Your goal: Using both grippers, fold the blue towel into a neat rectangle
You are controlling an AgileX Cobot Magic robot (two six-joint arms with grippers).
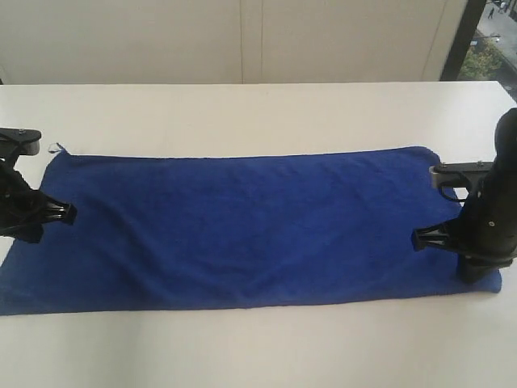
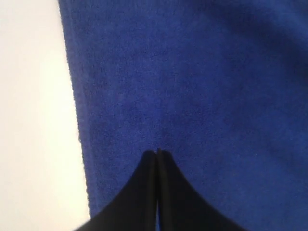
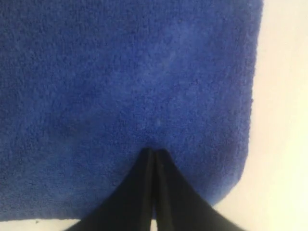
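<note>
White table is covered across its middle by the blue towel, which is laid flat as a long rectangle with a small tag at the 10 o'clock corner. Left gripper is placed at the towel's 9 o'clock end and right gripper at its 3 o'clock end. Both jaw pairs are seen clenched together with tips at the cloth; whether cloth is pinched cannot be told.

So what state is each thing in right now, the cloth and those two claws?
blue towel: lying flat as a long rectangle on the white table, lightly rippled.
left gripper: shut, tips over the towel's left end; can't tell if it pinches cloth.
right gripper: shut, tips over the towel's right end; same doubt.
</note>
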